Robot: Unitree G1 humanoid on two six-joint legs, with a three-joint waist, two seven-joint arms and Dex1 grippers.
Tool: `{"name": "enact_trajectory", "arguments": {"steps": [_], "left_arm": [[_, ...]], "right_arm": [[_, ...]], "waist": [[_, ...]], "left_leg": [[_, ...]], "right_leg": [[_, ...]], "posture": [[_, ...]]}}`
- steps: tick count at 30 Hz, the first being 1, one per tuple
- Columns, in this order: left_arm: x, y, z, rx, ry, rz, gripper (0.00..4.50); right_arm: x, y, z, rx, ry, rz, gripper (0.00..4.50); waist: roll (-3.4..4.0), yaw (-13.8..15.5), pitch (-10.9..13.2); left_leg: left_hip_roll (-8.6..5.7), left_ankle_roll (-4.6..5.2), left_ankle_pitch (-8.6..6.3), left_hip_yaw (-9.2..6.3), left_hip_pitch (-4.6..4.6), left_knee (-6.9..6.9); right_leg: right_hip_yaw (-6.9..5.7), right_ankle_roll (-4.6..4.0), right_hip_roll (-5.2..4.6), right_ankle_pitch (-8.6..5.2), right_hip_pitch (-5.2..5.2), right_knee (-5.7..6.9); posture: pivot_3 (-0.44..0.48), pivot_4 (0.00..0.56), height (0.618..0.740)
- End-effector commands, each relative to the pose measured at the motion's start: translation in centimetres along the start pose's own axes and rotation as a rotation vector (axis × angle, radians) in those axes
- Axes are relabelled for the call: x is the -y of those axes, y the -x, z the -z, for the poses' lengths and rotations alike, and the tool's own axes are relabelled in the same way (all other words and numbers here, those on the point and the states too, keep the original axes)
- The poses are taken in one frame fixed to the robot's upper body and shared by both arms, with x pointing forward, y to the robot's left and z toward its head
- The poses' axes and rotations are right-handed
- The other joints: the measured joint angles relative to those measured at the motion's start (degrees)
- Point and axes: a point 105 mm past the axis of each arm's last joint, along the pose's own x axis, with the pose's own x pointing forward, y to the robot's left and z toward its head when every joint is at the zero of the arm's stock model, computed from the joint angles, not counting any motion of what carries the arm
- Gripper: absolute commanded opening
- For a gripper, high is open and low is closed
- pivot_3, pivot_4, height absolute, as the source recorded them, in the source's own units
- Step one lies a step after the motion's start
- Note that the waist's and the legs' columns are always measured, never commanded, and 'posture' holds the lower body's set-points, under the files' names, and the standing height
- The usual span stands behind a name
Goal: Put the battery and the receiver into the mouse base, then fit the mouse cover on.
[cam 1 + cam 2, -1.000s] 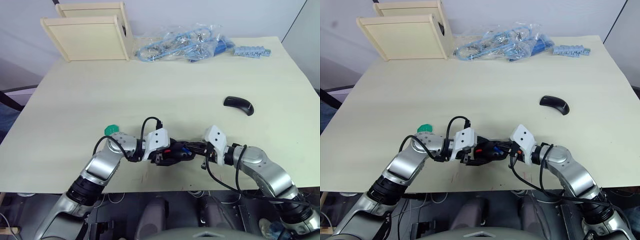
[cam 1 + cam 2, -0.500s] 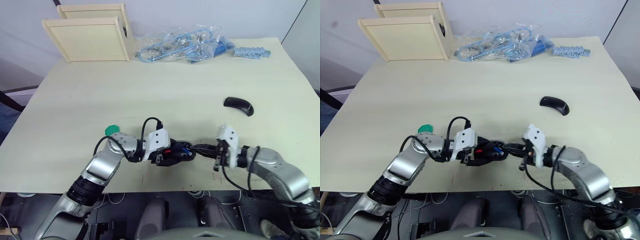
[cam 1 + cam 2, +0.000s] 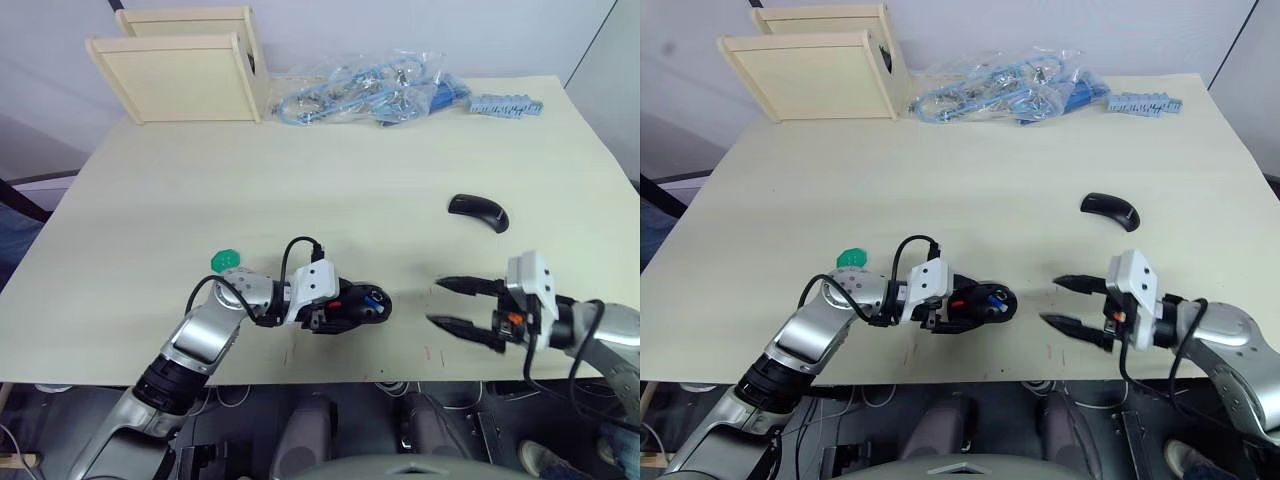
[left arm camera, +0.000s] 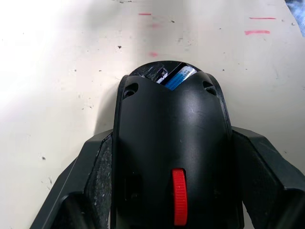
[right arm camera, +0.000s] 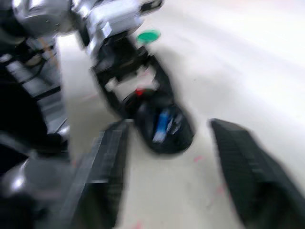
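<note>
Now the right hand (image 3: 462, 303) has pulled back from the base (image 3: 352, 306), fingers spread wide and empty. The left hand (image 3: 330, 308) still clamps the base near the surface's (image 3: 350, 170) front edge, battery (image 4: 177, 77) seated inside; the cover (image 3: 478, 210) lies well apart, probably next.

Bare table (image 3: 400, 210) around mouse base (image 3: 358, 306)
</note>
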Motion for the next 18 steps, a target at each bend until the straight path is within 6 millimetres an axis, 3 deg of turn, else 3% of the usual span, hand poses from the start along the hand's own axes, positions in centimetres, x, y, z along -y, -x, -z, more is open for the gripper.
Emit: {"name": "enact_trajectory", "arguments": {"steps": [1, 8, 9, 10, 18], "left_arm": [[0.4, -0.1, 0.5, -0.011, 0.020, 0.030, 2.93], [0.2, 0.3, -0.2, 0.032, 0.038, 0.024, 2.93], [0.1, 0.5, -0.3, 0.043, 0.044, 0.019, 4.00], [0.0, 0.6, -0.5, 0.053, 0.049, 0.013, 4.36], [0.0, 4.1, -1.0, 0.122, 0.065, -0.034, 4.44]], "right_arm": [[-0.6, 0.6, -1.0, 0.027, 0.068, -0.015, 4.48], [-0.7, 1.3, -0.3, 0.022, 0.066, 0.012, 4.48], [-0.7, 1.3, -0.2, 0.021, 0.067, 0.013, 4.50], [-0.7, 1.4, -0.2, 0.021, 0.067, 0.015, 4.50], [-0.4, 1.7, 0.0, 0.025, 0.058, 0.041, 4.50]], "waist": [[0.00, -0.1, 0.0], [0.00, -0.1, 0.0], [0.00, -0.2, 0.0], [0.00, -0.1, 0.0], [0.00, -0.2, 0.1]], "left_leg": [[0.00, 0.00, 0.00, 0.01, 0.05, 0.00], [0.00, 0.00, 0.00, 0.01, 0.07, 0.00], [0.00, 0.00, 0.00, 0.01, 0.08, 0.00], [0.00, 0.00, 0.00, 0.02, 0.09, 0.00], [0.04, 0.00, 0.00, -0.03, 0.09, -0.01]], "right_leg": [[0.02, 0.00, 0.00, 0.00, 0.03, 0.00], [0.03, 0.00, 0.01, -0.01, 0.04, 0.00], [0.05, 0.00, 0.01, 0.00, 0.04, 0.01], [0.06, 0.00, 0.01, 0.00, 0.04, 0.02], [0.06, 0.00, 0.01, -0.01, 0.03, 0.02]], "posture": [[0.000, 0.150, 0.740], [0.000, 0.150, 0.740], [0.000, 0.150, 0.740], [0.000, 0.150, 0.740], [0.000, 0.150, 0.740]]}}
